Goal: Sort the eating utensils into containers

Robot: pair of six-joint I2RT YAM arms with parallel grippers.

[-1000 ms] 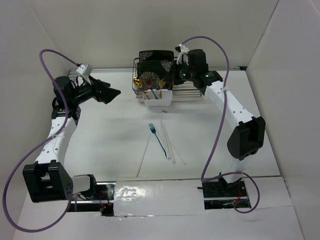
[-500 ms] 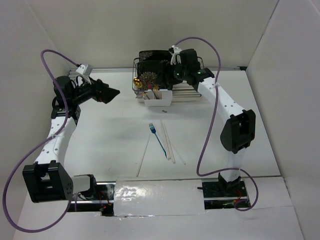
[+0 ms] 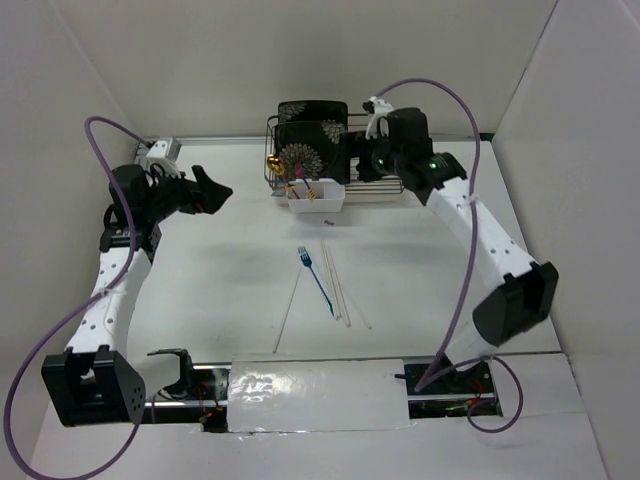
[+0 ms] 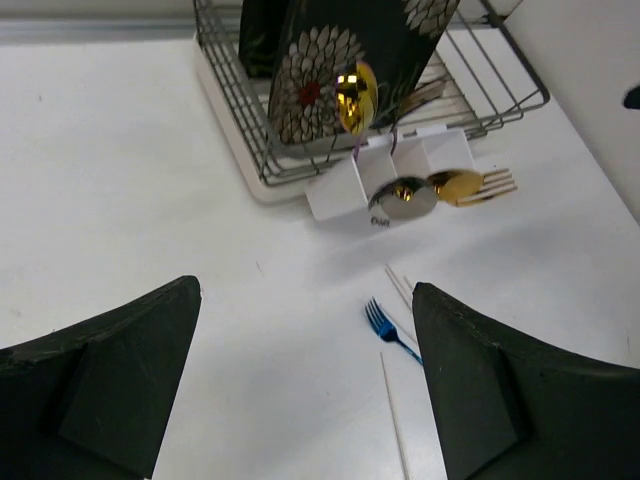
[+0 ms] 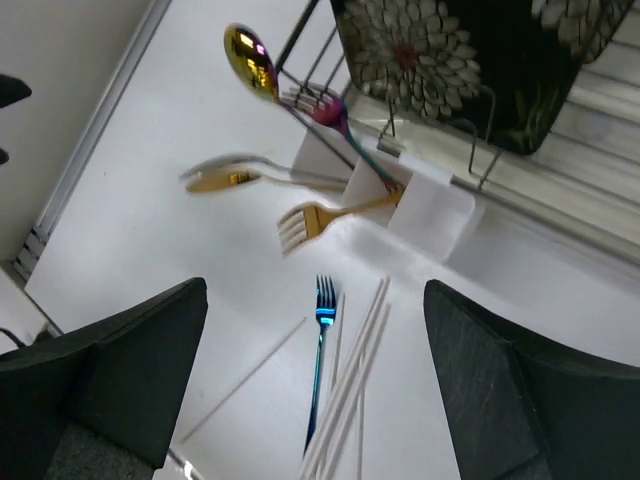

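The white caddy (image 3: 316,197) stands in front of the wire rack, with a gold spoon (image 5: 250,58), a pink-tinted piece (image 5: 330,112), a gold fork (image 5: 320,220) and a silver spoon (image 4: 403,196) leaning out of it. A blue fork (image 3: 316,280) lies mid-table beside several pale chopsticks (image 3: 340,285); one chopstick (image 3: 288,312) lies apart to the left. My right gripper (image 3: 360,160) hangs open and empty above the rack's right side, apart from the caddy. My left gripper (image 3: 215,190) is open and empty, high at the far left.
A grey wire dish rack (image 3: 385,182) holding black floral plates (image 3: 312,140) stands at the back against the wall. A tiny dark speck (image 3: 328,220) lies just in front of the caddy. White walls close in the table on the left, back and right.
My right gripper has opened and drawn back to the right, away from the caddy. The left arm has shifted slightly, its gripper still open.
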